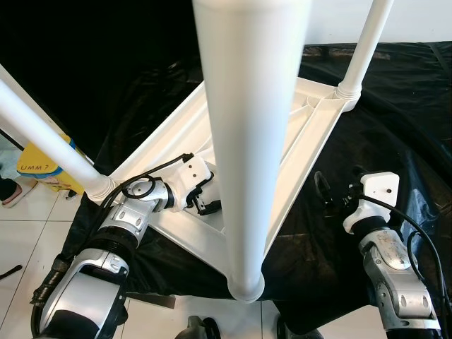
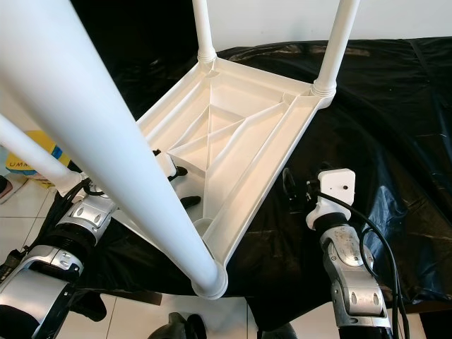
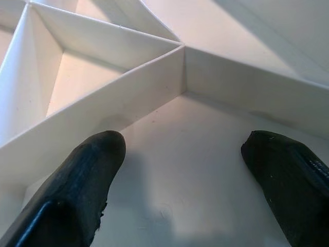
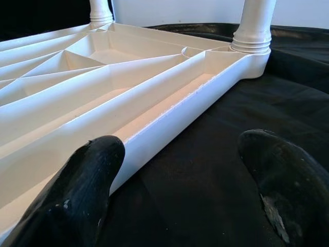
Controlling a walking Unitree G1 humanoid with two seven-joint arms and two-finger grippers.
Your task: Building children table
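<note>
A white plastic children's table (image 2: 279,152) lies upside down on a black sheet (image 1: 395,99), ribbed underside up. Legs stand in its corners: the near leg (image 1: 247,141) rises close to my head, another is at the left (image 1: 49,141), one at the far right (image 1: 364,49), one at the far left (image 2: 203,28). My left gripper (image 1: 205,201) is open inside the ribbed underside, its fingertips (image 3: 87,180) just above a flat panel beside a rib. My right gripper (image 1: 326,191) is open and holds nothing. It hovers over the sheet next to the table's right rim (image 4: 169,118).
The black sheet covers a work table above a white tiled floor (image 1: 28,226). A yellow printed package (image 1: 46,169) lies at the left behind the left leg, with a person's shoe (image 1: 10,191) near it. A white wall runs along the back.
</note>
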